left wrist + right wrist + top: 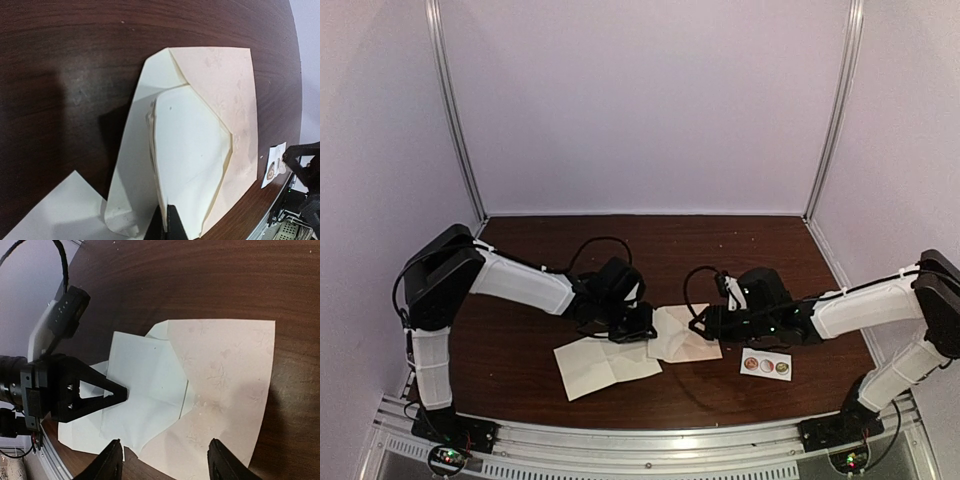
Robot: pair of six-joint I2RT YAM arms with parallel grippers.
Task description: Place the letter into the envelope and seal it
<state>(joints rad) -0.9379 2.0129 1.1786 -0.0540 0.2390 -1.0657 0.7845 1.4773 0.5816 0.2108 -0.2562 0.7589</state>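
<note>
The left tool [167, 224] pinches the letter [192, 150], which is partly inside the envelope [230, 85] on the table [60, 75]. The right tool [166, 460] is partly open over the envelope. Slide the letter in slowly and keep it flat.

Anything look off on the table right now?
The letter, pinched by the left gripper, sits askew and only partly inside the envelope. The paper edge beside the gripper looks crumpled.
</note>
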